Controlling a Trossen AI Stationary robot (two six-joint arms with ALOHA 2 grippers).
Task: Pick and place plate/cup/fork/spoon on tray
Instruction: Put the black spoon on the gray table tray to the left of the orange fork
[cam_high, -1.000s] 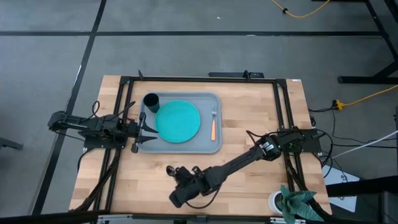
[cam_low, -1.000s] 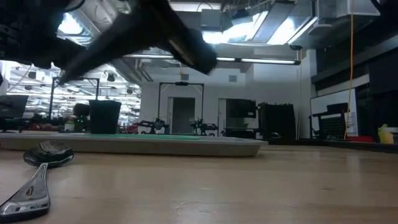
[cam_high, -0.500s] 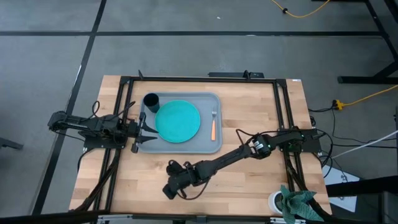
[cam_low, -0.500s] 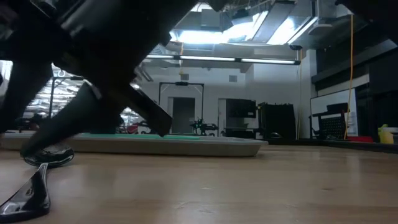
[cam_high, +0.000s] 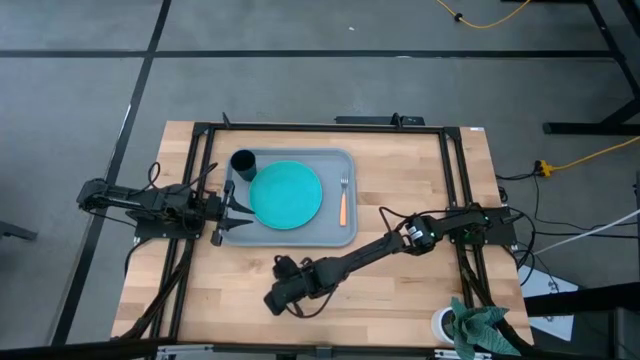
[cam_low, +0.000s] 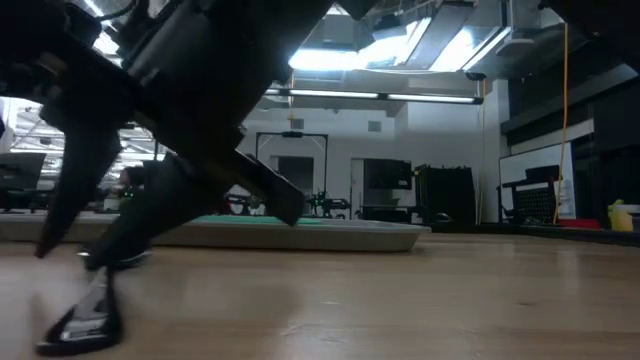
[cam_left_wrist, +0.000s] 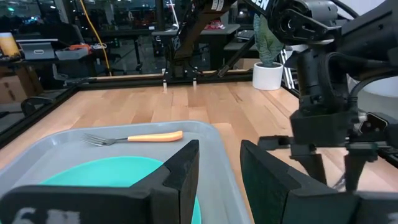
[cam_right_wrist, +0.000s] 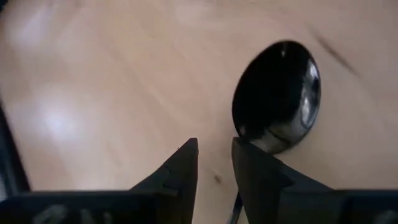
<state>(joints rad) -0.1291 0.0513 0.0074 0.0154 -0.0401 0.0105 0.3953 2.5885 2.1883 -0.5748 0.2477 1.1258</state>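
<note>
The right tool (cam_right_wrist: 214, 163), fingers nearly closed around the spoon's (cam_right_wrist: 277, 94) thin neck, sits low on the table (cam_high: 400, 290), the bowl lying just ahead of its tips.

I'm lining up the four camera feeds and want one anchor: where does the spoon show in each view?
High view: not visible, hidden beneath the right gripper, near the table's front edge.
Low view: the spoon lies at lower left, under that gripper's dark fingers.
Left wrist view: just a sliver at the right, between the right gripper's fingertips.
Right wrist view: its dark oval bowl fills the upper right, just past the fingertips.
Shared landmark: the right gripper itself, down over the spoon.
</note>
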